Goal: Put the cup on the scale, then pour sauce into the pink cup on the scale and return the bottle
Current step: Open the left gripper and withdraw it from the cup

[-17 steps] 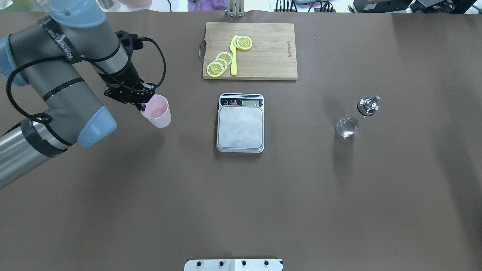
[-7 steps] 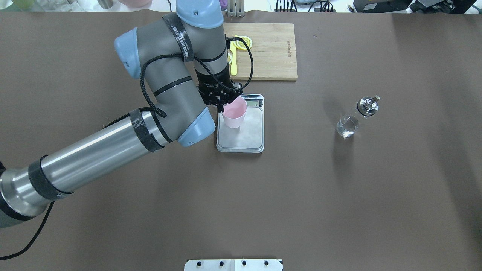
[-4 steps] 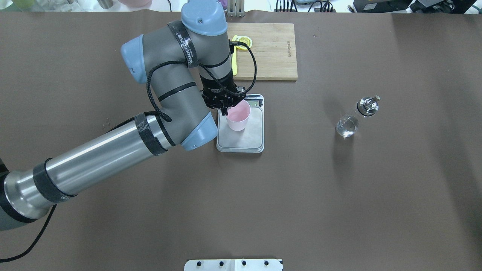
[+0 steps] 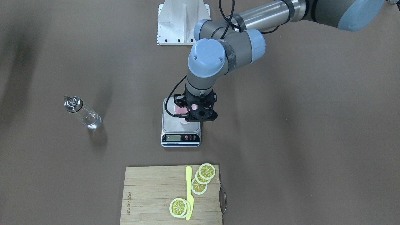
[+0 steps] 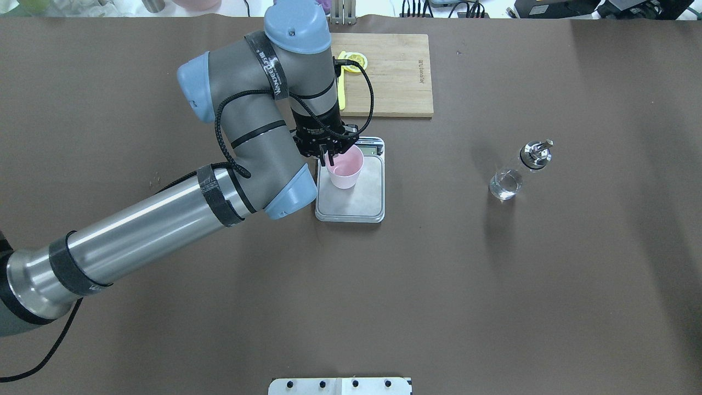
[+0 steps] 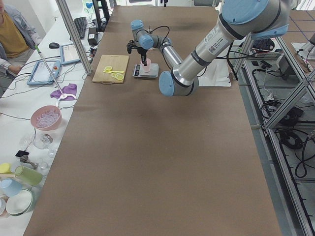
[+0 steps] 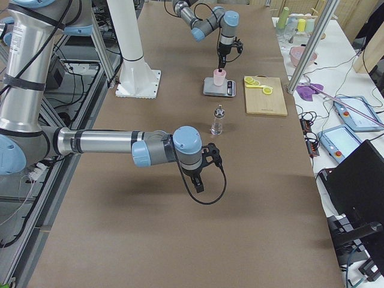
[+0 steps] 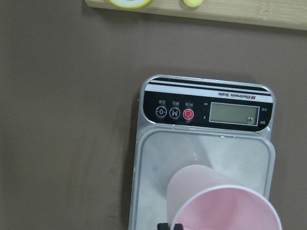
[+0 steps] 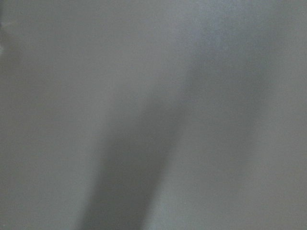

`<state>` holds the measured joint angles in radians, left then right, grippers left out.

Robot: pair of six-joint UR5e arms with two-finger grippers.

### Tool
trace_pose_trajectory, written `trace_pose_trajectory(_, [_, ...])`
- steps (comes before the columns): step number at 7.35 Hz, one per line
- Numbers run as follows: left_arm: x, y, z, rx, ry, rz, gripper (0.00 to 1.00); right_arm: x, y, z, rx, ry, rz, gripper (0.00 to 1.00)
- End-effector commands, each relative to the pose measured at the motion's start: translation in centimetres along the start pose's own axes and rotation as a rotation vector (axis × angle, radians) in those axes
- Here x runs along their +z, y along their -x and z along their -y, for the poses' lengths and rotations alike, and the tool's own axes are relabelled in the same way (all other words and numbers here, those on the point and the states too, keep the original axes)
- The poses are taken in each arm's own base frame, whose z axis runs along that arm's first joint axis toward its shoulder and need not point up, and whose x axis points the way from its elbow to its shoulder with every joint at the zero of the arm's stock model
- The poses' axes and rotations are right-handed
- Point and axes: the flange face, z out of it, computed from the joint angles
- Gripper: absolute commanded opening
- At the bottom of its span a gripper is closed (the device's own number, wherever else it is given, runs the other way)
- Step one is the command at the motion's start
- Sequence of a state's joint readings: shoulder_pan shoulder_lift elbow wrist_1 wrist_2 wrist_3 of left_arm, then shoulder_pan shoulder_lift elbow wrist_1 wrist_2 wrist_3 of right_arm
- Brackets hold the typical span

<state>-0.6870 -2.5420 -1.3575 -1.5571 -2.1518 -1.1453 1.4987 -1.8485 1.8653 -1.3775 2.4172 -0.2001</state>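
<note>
Since a couple of seconds back, when it was way out on my left side of the table, the cup [image 5: 345, 169] has travelled across and now sits over the scale [image 5: 363, 204], in the left half of the platform, towards the button strip. My left gripper [image 5: 330, 159] is opening around the near wall at the rim, one finger inside and one outside, so it's letting go. Over the last half second the cup has barely moved, which reads to me like I'm settling it down rather than carrying it. I honestly can't tell if the base is touching the steel yet, and in the wrist view I can't make out any digits on the display [image 8: 234, 113].

So I'd say step one is nearly done: finish releasing and back the arm out, and that's it. The bottle [image 5: 520, 169] hasn't budged. It stands well off to my right with the sauce [image 5: 504, 185] inside, untouched. My right gripper [image 7: 199, 182] hangs over bare table on this side of the bottle, and I can't tell whether its fingers are spread or together. The pour is its job next, I guess
</note>
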Motion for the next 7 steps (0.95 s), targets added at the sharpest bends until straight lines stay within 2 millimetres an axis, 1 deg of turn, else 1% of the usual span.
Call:
trace_pose_trajectory(1, [-3.5,5.5,-1.3,-0.006,-0.035,-0.03,0.97,0.0,0.0,0.2,-0.001,0.0,-0.003,1.0])
trace_pose_trajectory(2, [-5.7,11.8,-2.8,-0.015,-0.053,-0.014,0.97,-0.3,0.3,1.3,-0.009,-0.011,-0.004,1.0])
trace_pose_trajectory(3, [-6.8,17.2,-3.7,0.058,-0.058,0.03,0.97,0.1,1.2,2.5,0.016,-0.006,0.003,1.0])
trace_pose_trajectory(4, [-8.9,24.0,-3.4,0.161,-0.085,0.067,0.97,0.8,3.0,4.6,-0.026,0.001,0.018,1.0])
trace_pose_trajectory(5, [-10.4,31.3,-2.8,0.251,-0.098,0.117,0.97,2.0,5.3,6.5,-0.127,-0.01,0.035,1.0])
trace_pose_trajectory(6, [-12.3,38.5,-1.5,0.317,-0.11,0.17,0.97,3.8,8.2,7.5,-0.257,-0.039,0.042,1.0])
trace_pose_trajectory(7, [-13.9,44.3,-0.5,0.359,-0.095,0.183,0.98,5.1,10.7,8.3,-0.359,-0.065,0.053,0.94])
